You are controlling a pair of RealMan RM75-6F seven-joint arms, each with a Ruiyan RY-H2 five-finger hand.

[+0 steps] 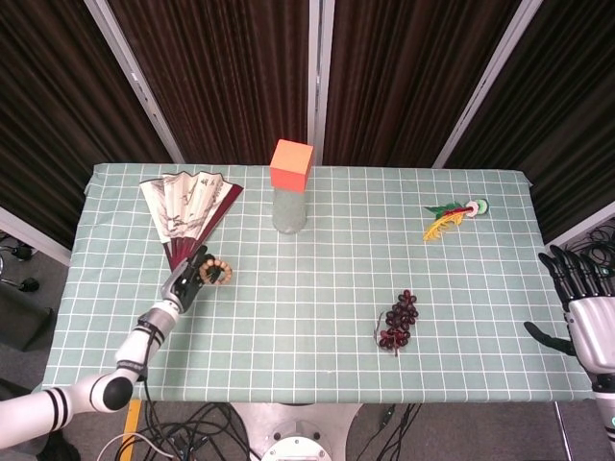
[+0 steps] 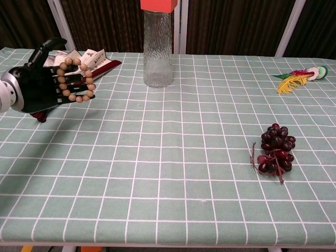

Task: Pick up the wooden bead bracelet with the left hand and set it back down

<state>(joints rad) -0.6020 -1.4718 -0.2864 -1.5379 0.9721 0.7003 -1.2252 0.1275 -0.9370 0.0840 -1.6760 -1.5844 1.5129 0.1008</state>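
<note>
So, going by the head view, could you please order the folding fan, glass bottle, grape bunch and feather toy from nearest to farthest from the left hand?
From the left hand:
1. Folding fan, just behind the hand, far-left.
2. Glass bottle, middle back.
3. Grape bunch, right of centre, near side.
4. Feather toy, far right, back.

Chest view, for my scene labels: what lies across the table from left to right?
Left robot hand holding the wooden bead bracelet → glass bottle → bunch of dark grapes → feathered yellow ornament.
</note>
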